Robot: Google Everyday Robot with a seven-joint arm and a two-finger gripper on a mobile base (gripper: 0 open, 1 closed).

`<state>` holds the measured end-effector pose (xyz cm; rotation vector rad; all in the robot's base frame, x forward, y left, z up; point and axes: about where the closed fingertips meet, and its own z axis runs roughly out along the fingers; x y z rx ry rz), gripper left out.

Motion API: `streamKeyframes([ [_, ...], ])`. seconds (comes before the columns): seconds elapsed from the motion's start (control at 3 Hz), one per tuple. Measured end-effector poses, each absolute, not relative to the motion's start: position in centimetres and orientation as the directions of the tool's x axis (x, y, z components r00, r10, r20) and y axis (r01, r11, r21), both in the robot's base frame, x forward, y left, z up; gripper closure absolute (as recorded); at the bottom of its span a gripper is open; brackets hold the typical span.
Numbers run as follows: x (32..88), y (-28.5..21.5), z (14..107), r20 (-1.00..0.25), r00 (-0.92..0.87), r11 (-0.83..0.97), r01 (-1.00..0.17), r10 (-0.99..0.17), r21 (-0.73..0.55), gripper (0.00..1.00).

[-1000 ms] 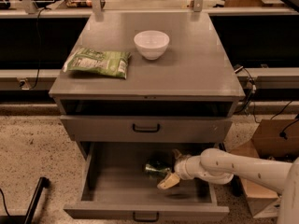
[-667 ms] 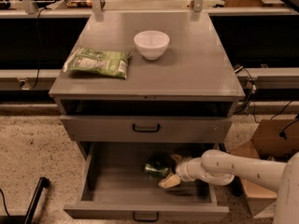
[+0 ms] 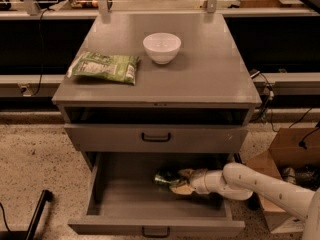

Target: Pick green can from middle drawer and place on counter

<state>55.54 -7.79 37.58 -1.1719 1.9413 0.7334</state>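
Observation:
The green can lies on its side in the open middle drawer, near the drawer's back centre. My gripper reaches in from the right on a white arm, with its tan fingers around the can's right end. The counter is the grey cabinet top above.
A white bowl and a green-and-white snack bag sit on the counter. The upper handled drawer is shut, overhanging the back of the open drawer. A cardboard box stands on the floor at right. A black bar is at bottom left.
The gripper has moved a little down and is closing on the can. The can stays lying in the drawer.

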Motion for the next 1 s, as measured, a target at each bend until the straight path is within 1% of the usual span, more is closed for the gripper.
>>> streamKeyframes([
  [0.33,55.5,-6.8,39.1,-0.880,-0.279,0.340,-0.929,-0.385,0.146,0.88],
  [0.67,54.2,-7.4,42.5,-0.900,-0.241,0.300,-0.945,-0.363,0.132,1.00],
  [1.0,51.2,-7.8,47.4,-0.881,-0.197,0.284,-0.956,-0.430,0.075,1.00],
])
